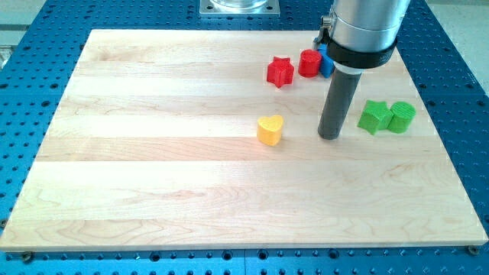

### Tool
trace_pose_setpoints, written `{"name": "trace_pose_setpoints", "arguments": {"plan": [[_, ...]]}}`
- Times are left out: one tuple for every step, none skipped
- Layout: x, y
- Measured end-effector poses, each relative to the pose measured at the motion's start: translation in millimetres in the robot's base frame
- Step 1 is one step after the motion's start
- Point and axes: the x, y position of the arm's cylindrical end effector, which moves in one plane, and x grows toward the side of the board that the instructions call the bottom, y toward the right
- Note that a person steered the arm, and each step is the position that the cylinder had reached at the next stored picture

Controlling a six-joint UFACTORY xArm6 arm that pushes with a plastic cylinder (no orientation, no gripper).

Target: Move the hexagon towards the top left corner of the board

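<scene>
My tip rests on the wooden board, right of centre. A yellow heart lies just to its left, apart from it. A green star and a green round block sit touching each other to the tip's right. Toward the view's top, a red star lies left of a red block that looks round. A blue block touches that red block and is mostly hidden behind the arm. The tip touches no block.
The arm's grey body hangs over the board's top right area. The board lies on a blue perforated table. A metal mount sits at the view's top edge.
</scene>
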Motion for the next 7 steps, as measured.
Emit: {"name": "trace_pose_setpoints", "arguments": {"plan": [[0.0,-1.3],[-35.1,9.2],[-60.2,41.1],[-73.1,82.7],[-105.3,129.1],[-128.1,154.0],[-130.1,132.7]]}}
